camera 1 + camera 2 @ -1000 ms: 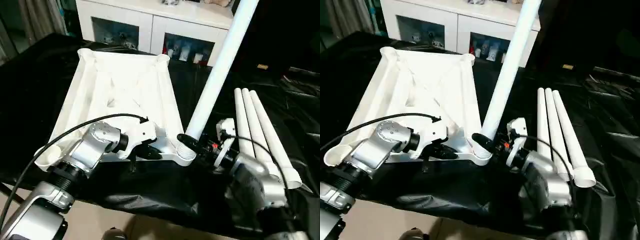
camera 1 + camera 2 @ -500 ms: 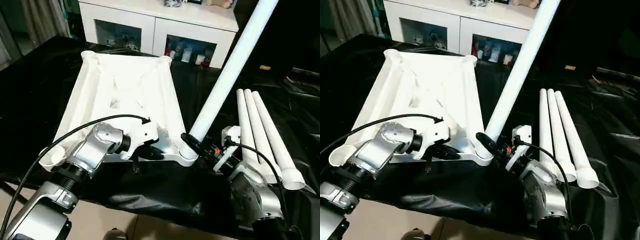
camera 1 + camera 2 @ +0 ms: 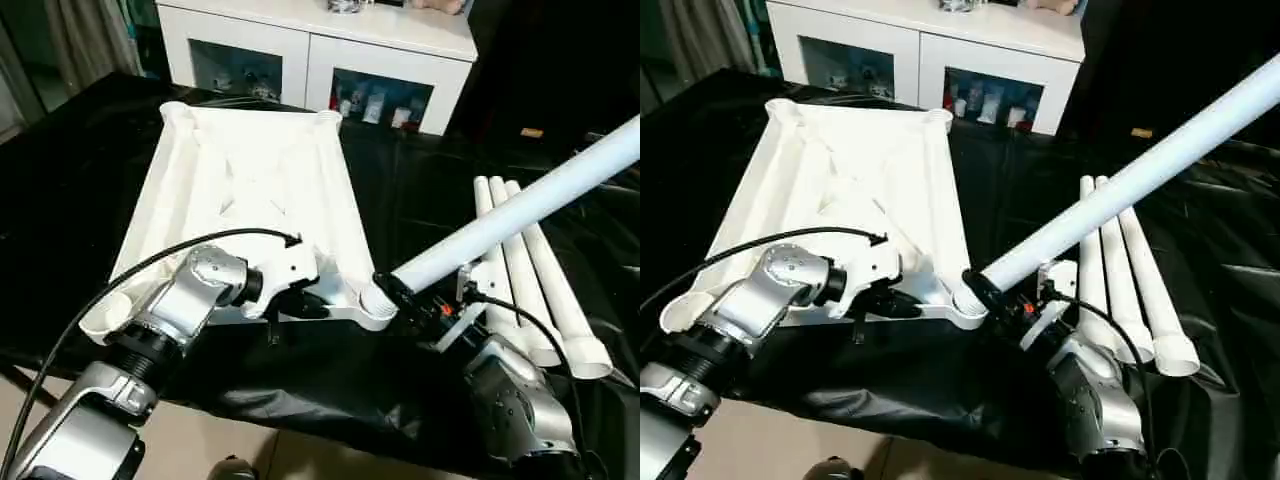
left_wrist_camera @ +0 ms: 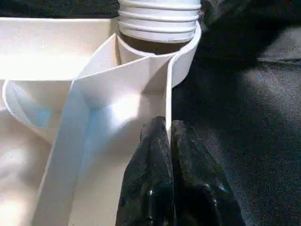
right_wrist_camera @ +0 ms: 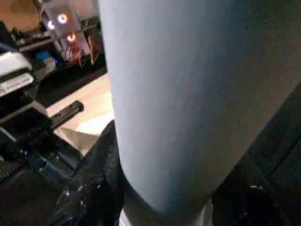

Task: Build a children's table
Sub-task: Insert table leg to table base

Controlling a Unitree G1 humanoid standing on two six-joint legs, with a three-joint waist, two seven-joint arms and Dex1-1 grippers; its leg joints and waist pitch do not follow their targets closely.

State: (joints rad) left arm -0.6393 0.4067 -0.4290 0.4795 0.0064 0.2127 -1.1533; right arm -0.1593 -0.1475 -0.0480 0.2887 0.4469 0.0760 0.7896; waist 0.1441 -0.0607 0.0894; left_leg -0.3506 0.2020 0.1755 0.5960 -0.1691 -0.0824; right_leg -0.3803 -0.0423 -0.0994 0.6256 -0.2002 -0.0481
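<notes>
Black draped cloth bears the ribbed white tabletop [image 3: 250, 190]; left hand [image 4: 168, 141] pinches its rim; right hand [image 3: 400, 295] clasps a smooth tubular leg [image 3: 520, 205].

tabletop [image 3: 250, 190] on work table [image 3: 60, 180] — three legs [image 3: 530, 280] right | cabinet [image 3: 320, 50] behind

- black-draped work table [image 3: 60, 200], cloth wrinkled and glossy, covers most of the scene
- white cabinet [image 3: 320, 50] behind the work table, two glass doors, small items inside, too small to tell
- objects on cabinet top [image 3: 345, 5], cut off by frame edge
- small tan item [image 3: 531, 132] on black cloth, far right
- curtain [image 3: 60, 40] at far left
- pale floor [image 3: 200, 450] below near edge of cloth
</notes>
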